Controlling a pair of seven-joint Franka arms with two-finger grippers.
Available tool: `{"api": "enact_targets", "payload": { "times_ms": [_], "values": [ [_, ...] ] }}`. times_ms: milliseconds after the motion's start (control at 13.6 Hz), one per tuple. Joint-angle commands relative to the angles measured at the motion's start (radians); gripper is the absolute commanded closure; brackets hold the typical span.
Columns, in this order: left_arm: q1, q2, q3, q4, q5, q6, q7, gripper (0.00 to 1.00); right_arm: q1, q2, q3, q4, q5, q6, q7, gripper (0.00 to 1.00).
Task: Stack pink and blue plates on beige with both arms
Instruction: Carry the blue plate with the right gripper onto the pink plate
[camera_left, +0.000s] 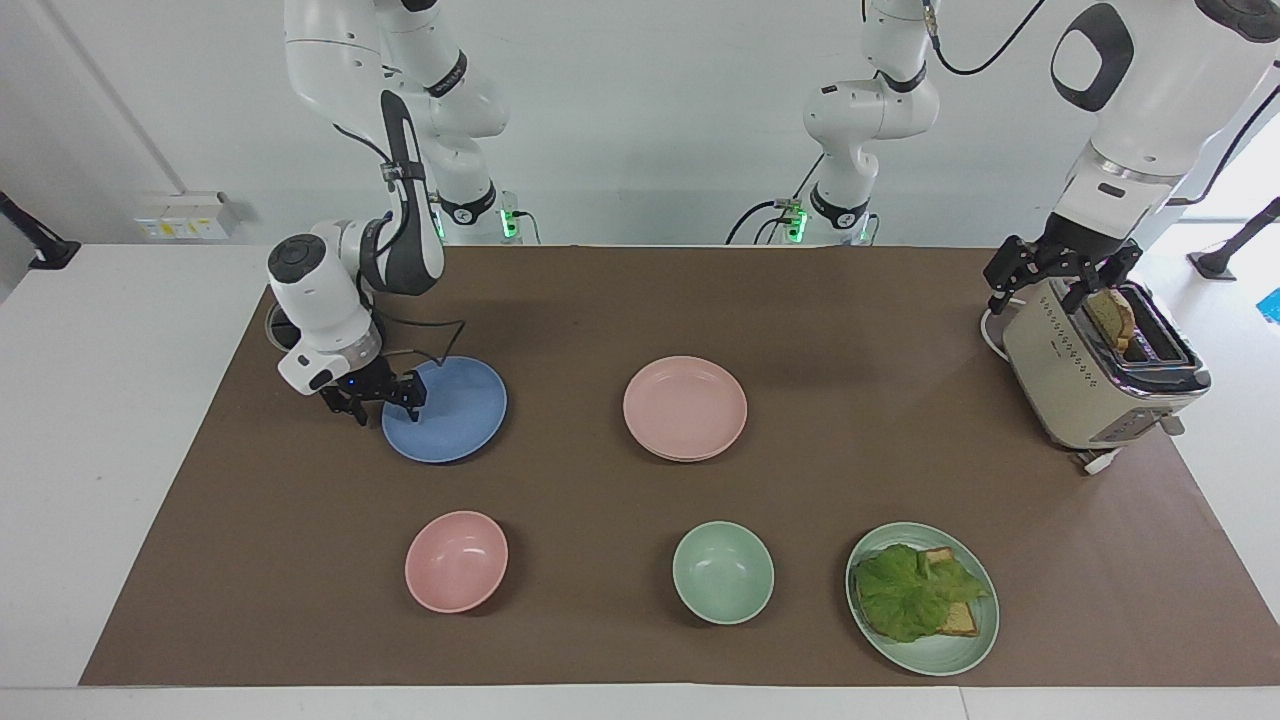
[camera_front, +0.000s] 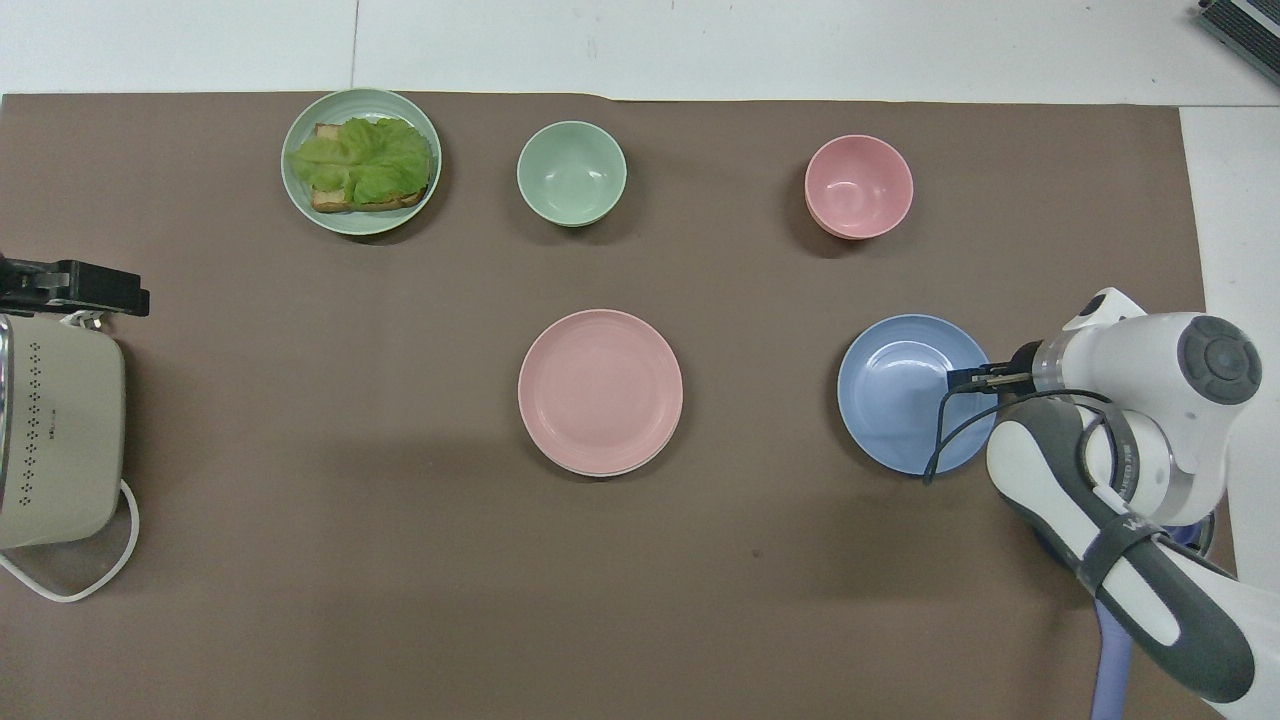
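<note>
Facing view, entry: blue plate (camera_left: 455, 412) lies flat on the brown mat (camera_left: 850, 300) toward the right arm's end of the desk (camera_left: 100, 450). The right claw (camera_left: 378, 400) is low at the plate's edge on the side toward that end. Its fingers are spread, one over the rim and the other just outside it. Whether either finger touches the plate cannot be told.

From the right claw toward the left arm's end, well apart from the blue plate, the pink plate (camera_left: 685, 405) sits mid-mat. It rests on the beige plate (camera_front: 600, 472) (only a thin pale edge shows under it in the overhead view).

Farther from the robots than the right claw's plate:
- pink bowl (camera_left: 456, 560), upright
- green bowl (camera_left: 722, 572), farther toward the left arm's end
- green plate (camera_left: 960, 655) carrying lettuce (camera_left: 905, 590) over toast slices

The left claw (camera_left: 1062, 275) hangs over the cream toaster (camera_left: 1075, 380) at the left arm's end of the desk, well apart from all three plates. Its fingers are spread and pinch nothing. A slice of toast (camera_left: 1112, 318) stands in the toaster's slot just beside the claw's fingertips. Overhead view shows only the left claw's black tip (camera_front: 75, 288) at the toaster's edge.
</note>
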Motion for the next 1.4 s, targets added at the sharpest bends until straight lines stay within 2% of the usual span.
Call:
{"api": "enact_targets", "payload": {
  "times_ms": [0, 221, 295, 663, 884, 1031, 1326],
  "values": [
    [0.004, -0.005, -0.003, -0.001, 0.015, -0.016, -0.010, 0.00, -0.014, -0.019, 0.009, -0.014, 0.063, -0.023, -0.056, 0.46],
    [0.002, -0.005, -0.003, -0.001, 0.015, -0.016, -0.010, 0.00, -0.014, -0.016, 0.007, -0.002, 0.098, -0.035, -0.063, 0.94],
    [0.004, -0.005, -0.003, -0.001, 0.015, -0.016, -0.010, 0.00, -0.014, -0.014, 0.007, 0.003, 0.098, -0.036, -0.063, 1.00],
    [0.004, -0.005, -0.003, -0.001, 0.015, -0.016, -0.010, 0.00, -0.014, -0.017, 0.006, 0.025, 0.140, -0.049, -0.054, 1.00],
    [0.004, -0.005, -0.003, -0.001, 0.015, -0.016, -0.010, 0.00, -0.005, -0.038, 0.009, 0.076, 0.178, -0.158, -0.053, 1.00],
    [0.004, -0.005, -0.003, -0.001, 0.015, -0.016, -0.010, 0.00, 0.004, -0.063, 0.018, 0.082, 0.202, -0.177, -0.038, 1.00],
    [0.004, -0.005, -0.003, -0.001, 0.015, -0.016, -0.010, 0.00, 0.006, -0.095, 0.099, 0.085, 0.213, -0.178, 0.047, 1.00]
  ]
}}
